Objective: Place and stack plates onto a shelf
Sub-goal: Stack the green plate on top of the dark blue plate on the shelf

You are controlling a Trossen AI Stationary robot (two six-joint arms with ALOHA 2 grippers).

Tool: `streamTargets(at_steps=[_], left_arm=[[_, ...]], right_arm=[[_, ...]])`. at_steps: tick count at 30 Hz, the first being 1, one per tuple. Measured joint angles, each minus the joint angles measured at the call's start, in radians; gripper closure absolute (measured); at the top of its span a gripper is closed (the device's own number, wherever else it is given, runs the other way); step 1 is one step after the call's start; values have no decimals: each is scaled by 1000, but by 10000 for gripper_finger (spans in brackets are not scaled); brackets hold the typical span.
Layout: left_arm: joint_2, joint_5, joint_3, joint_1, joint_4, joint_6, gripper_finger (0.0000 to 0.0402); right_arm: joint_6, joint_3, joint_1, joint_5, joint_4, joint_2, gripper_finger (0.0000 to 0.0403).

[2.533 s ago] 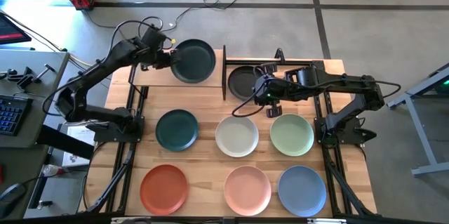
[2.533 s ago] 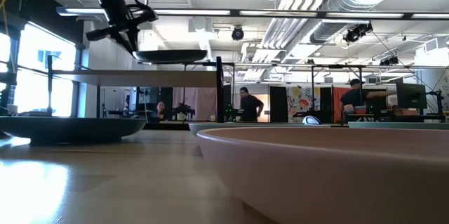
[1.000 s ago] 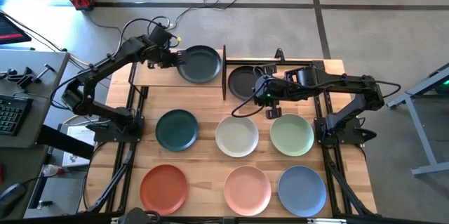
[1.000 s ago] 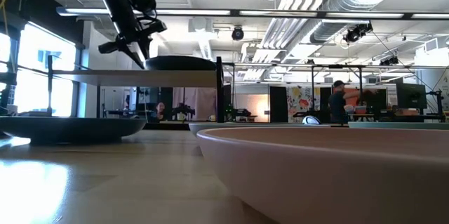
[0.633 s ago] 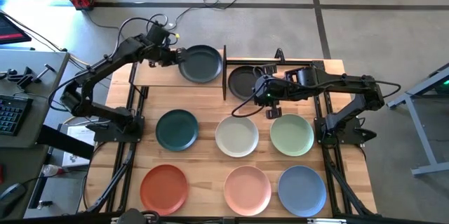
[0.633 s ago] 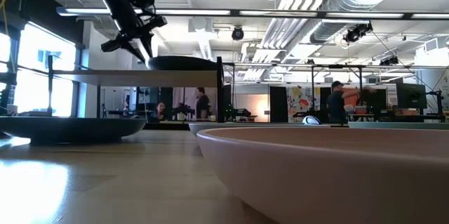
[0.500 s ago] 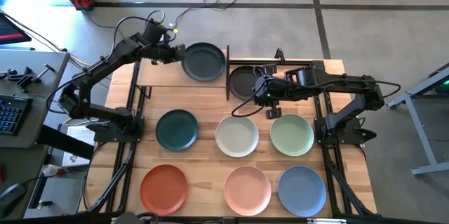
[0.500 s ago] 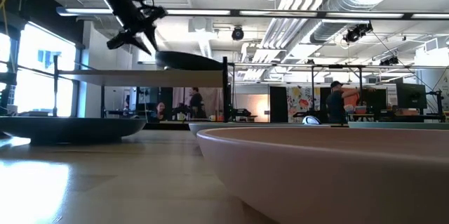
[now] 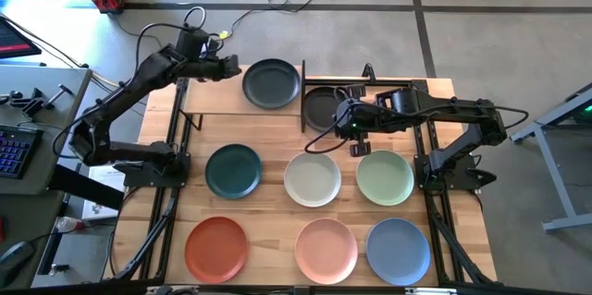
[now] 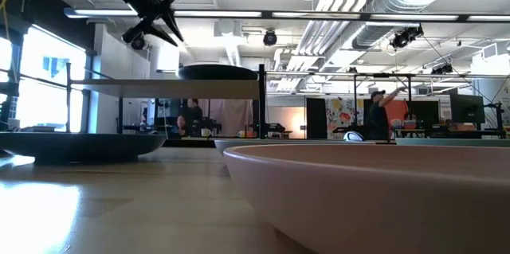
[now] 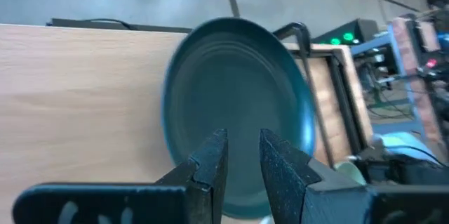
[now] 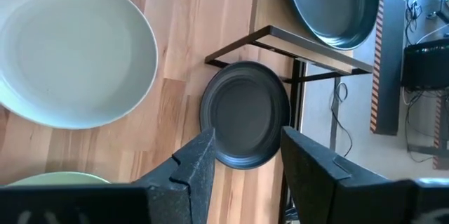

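**First plate is on the shelf, second one waiting below**

You're working over a wide counter (image 9: pixel 277 142) of pale wood planks, and at its far edge stands the small shelf (image 9: pixel 215 101), a smooth light-wood board on a thin black metal frame. One round matte charcoal plate (image 9: pixel 272 83) lies flat on the right end of that board, its rim reaching the black upright. Your left tool (image 9: pixel 232 69) sits just off the plate's left rim, fingers slightly parted and gripping nothing; from its wrist you see the plate's shallow ringed well past both fingertips. So the first placement looks done, and the release with it.

Your right tool (image 9: pixel 352 127) hangs over the second charcoal plate (image 9: pixel 324 108), which rests on the counter just right of the shelf's upright. Its fingers are partly open and empty, straddling that plate in the wrist view. I'd judge the pale green plate comes next: drop to the thin raised rim, pinch it, lift clear of the upright.

Six more plates lie in two rows nearer you: dark teal (image 9: pixel 233 170), off-white (image 9: pixel 313 179), pale green (image 9: pixel 385 177), then terracotta orange (image 9: pixel 216 249), pink (image 9: pixel 326 249) and blue (image 9: pixel 398 250). All are flat, unglossy and slick-looking, so grip only by the rim.
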Motion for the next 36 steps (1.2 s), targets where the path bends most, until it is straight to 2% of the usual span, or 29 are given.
streamTargets(at_steps=[3,6,9,13,21,29,33,36], left_arm=[[-26,65,0,-8,-1,2,330],[-60,119,0,-52,0,22,330],[-89,134,0,-133,-1,45,330],[-106,129,0,-273,-2,76,330],[-79,37,0,-517,-2,87,330],[-26,-82,0,-625,0,6,330],[18,-91,0,-665,-2,0,330],[53,-92,0,-678,0,-1,330]], right_arm=[[59,0,-1,-20,-21,0,263],[184,0,-15,-109,-72,0,263],[319,-15,-29,-202,-121,0,263],[443,-86,-33,-245,-162,-4,263],[614,-337,-33,-343,-118,-6,263],[854,-598,-31,-521,71,-6,263],[957,-680,-18,-588,126,-6,263],[1014,-711,11,-600,176,-6,263]])
